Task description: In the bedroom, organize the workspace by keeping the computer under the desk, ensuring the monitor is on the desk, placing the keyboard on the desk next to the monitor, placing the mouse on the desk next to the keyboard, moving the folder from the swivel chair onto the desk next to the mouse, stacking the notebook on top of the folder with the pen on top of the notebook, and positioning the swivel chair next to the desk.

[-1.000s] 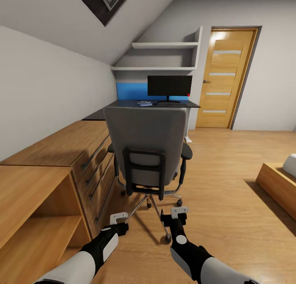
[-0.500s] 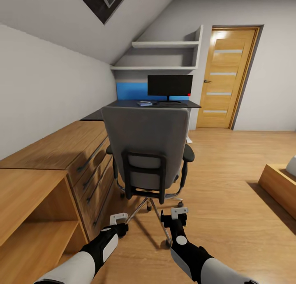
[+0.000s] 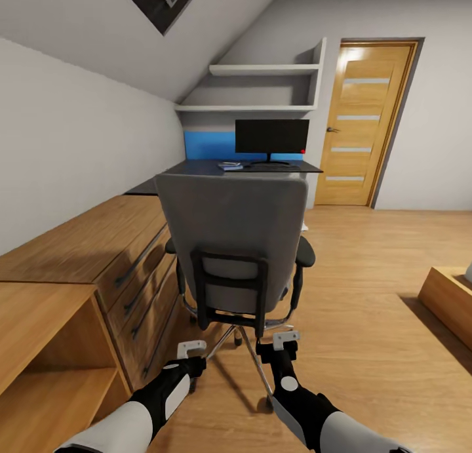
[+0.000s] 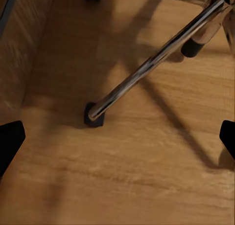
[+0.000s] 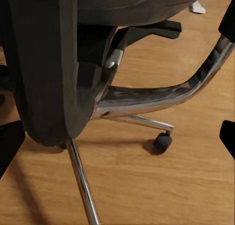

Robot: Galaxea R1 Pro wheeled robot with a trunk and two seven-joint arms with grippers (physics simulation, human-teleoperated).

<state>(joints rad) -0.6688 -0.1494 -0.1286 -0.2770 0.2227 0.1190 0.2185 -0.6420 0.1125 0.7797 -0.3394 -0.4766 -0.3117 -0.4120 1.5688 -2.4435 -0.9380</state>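
Right in front of the robot, the swivel chair (image 3: 236, 243) shows its grey back.
The counter (image 3: 196, 169) stands beyond it; roll close slowly, keeping the left gripper (image 3: 191, 349) and right gripper (image 3: 286, 339), both released, off the chrome legs.

The grey padded swivel chair with a black frame on its back (image 3: 233, 233) stands upright on the wooden floor, its back turned to the camera. Its black armrests stick out on both sides. Its shiny chrome legs with small black castors (image 5: 163, 141) spread out under it. Behind the chair is the long black bench (image 3: 196, 168). On the bench stands the wide black monitor (image 3: 271, 136) on a thin stand, with a red dot at one lower corner. A small flat thing lies near the monitor, too small to tell.
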